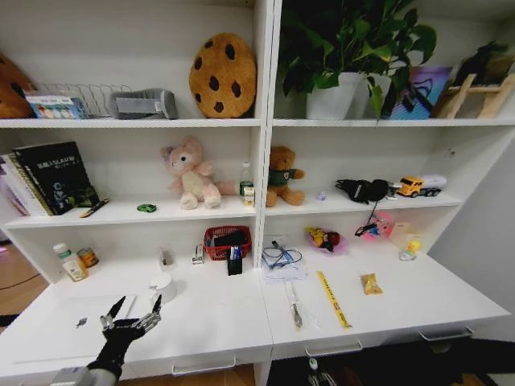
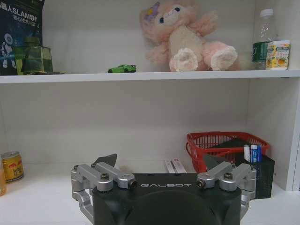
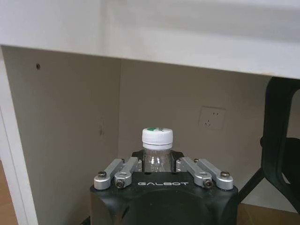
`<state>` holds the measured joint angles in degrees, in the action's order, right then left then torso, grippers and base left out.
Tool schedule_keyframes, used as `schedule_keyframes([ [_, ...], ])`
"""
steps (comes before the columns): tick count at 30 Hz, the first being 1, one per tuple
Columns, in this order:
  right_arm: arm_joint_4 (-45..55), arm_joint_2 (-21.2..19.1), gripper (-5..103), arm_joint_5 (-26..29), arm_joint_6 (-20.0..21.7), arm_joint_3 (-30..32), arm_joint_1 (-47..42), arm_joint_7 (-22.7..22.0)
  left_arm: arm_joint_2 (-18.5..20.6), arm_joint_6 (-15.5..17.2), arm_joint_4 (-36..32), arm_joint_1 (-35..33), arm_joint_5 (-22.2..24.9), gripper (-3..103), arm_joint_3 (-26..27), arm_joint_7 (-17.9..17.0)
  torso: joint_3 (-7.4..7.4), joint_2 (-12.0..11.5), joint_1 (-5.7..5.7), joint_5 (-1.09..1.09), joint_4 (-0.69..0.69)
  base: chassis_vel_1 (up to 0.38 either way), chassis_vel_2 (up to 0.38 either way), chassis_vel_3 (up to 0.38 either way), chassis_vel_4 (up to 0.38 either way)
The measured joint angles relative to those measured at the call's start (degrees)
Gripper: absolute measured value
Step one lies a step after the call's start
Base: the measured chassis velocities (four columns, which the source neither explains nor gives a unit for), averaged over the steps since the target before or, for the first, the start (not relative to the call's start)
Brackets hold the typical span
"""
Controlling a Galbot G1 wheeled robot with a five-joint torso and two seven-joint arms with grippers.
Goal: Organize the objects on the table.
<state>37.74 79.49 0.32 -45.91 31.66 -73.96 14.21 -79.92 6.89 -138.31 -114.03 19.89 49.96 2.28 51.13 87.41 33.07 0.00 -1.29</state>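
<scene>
The left gripper point(image 1: 135, 309) hovers well above the near left part of the white tabletop point(image 1: 209, 322), its fingers point(image 1: 117, 306) spread wide with nothing between them. Below and to the outer side of those fingers lies the thin silver laptop point(image 1: 76, 315), flat and closed on the tabletop. Just past the fingertips, slightly toward the middle, stands a small white cup-like item point(image 1: 163, 285). Farther beyond, at the back of the tabletop, sits a red basket point(image 2: 220, 145) with a black pen holder point(image 2: 260, 171) touching its side, white and blue tubes poking out of it. Well off toward the robot's right from the fingers, a small tool in clear plastic point(image 1: 294, 310) and a yellow strip point(image 1: 332, 298) lie on the tabletop, with a small yellow packet point(image 1: 370, 283) beyond them. On the shelf above the fingers rest a small green toy car point(image 2: 122, 69) and a pink plush toy point(image 2: 185, 40). The right gripper point(image 3: 162, 174) is down below the tabletop edge, its fingers point(image 3: 119, 172) closed around a clear plastic bottle point(image 3: 157, 154) with a white cap, held upright.
</scene>
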Motion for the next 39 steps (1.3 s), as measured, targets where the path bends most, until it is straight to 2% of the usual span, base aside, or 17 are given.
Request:
schedule_keyframes([
  [2,-0.4,0.1,25,-0.7,0.0,0.1,0.3,-0.2,0.0,0.0,0.0,0.0,0.0,100,0.0,0.0,0.00,0.0,0.00,0.00,0.00,0.000,0.000,0.000,0.000],
  [12,-2.2,1.3,68,-2.0,0.0,0.6,-0.2,-0.1,0.0,0.0,0.0,0.0,0.0,100,0.0,0.0,0.00,0.0,-0.01,0.01,0.01,0.000,0.000,0.000,0.000],
  [15,-0.5,1.1,68,-1.8,0.0,0.7,-1.6,0.0,0.0,0.0,0.0,0.0,0.0,100,0.0,0.0,0.00,0.0,0.00,0.01,0.00,0.000,0.000,0.000,0.000],
  [16,3.2,0.4,79,-0.8,0.0,0.7,-4.4,0.3,0.0,0.0,0.0,0.0,0.0,100,0.0,0.0,0.00,0.0,0.00,0.02,-0.01,0.000,0.000,0.000,0.000],
  [17,7.3,-0.5,84,-0.4,0.0,0.6,-7.5,0.4,0.0,0.0,0.0,0.0,0.0,100,0.0,0.0,0.00,0.0,-0.01,-0.01,0.00,0.000,0.000,0.000,0.000],
  [18,7.3,-0.5,84,-0.4,0.0,0.6,-7.5,0.4,0.0,0.0,0.0,0.0,0.0,100,0.0,0.0,0.00,0.0,-0.01,-0.01,0.00,0.000,0.000,0.000,0.000],
  [20,16.1,-1.9,94,-2.2,0.0,0.8,-14.9,-0.9,0.0,0.0,0.0,0.0,0.0,100,0.0,0.0,0.00,0.0,-0.02,0.03,0.00,0.000,0.000,0.000,0.000],
  [21,16.1,-1.9,94,-2.2,0.0,0.8,-14.9,-0.9,0.0,0.0,0.0,0.0,0.0,100,0.0,0.0,0.00,0.0,-0.02,0.03,0.00,0.000,0.000,0.000,0.000],
  [23,24.7,-2.8,99,-1.5,0.0,1.0,-22.9,-1.3,0.0,0.0,0.0,0.0,0.0,100,0.0,0.0,0.00,0.0,-0.02,0.00,-0.01,0.000,0.000,0.000,0.000],
  [24,24.7,-2.8,99,-1.5,0.0,1.0,-22.9,-1.3,0.0,0.0,0.0,0.0,0.0,100,0.0,0.0,0.00,0.0,-0.02,0.00,-0.01,0.000,0.000,0.000,0.000],
  [27,42.0,-4.1,100,0.7,0.0,2.6,-37.5,-3.3,0.0,0.0,0.0,0.0,0.0,100,0.0,0.0,-0.01,0.0,-0.02,-0.01,0.00,0.000,0.000,0.000,0.000],
  [28,42.0,-4.1,100,0.7,0.0,2.6,-37.5,-3.3,0.0,0.0,0.0,0.0,0.0,100,0.0,0.0,-0.01,0.0,-0.02,-0.01,0.00,0.000,0.000,0.000,0.000],
  [31,54.8,-4.7,100,3.7,0.1,4.5,-48.0,-4.5,0.0,0.0,0.0,0.0,0.0,100,0.0,0.0,-0.01,0.0,-0.02,0.00,-0.02,0.000,0.000,0.000,0.000],
  [32,54.8,-4.7,100,3.7,0.1,4.5,-48.0,-4.5,0.0,0.0,0.0,0.0,0.0,100,0.0,0.0,-0.01,0.0,-0.02,0.00,-0.02,0.000,0.000,0.000,0.000],
  [35,69.0,-4.6,100,8.0,1.3,8.2,-54.2,-5.3,0.0,0.0,0.0,0.0,0.0,100,0.0,0.0,-0.01,0.0,-0.02,-0.01,-0.02,0.000,0.000,0.000,0.000],
  [36,69.0,-4.6,100,8.0,1.3,8.2,-54.2,-5.3,0.0,0.0,0.0,0.0,0.0,100,0.0,0.0,-0.01,0.0,-0.02,-0.01,-0.02,0.000,0.000,0.000,0.000],
  [39,78.1,-4.9,100,11.8,5.7,13.2,-54.6,-5.8,0.0,0.0,0.0,0.0,0.0,100,0.0,0.0,-0.01,0.0,-0.02,0.01,-0.01,0.000,0.000,0.000,0.000],
])
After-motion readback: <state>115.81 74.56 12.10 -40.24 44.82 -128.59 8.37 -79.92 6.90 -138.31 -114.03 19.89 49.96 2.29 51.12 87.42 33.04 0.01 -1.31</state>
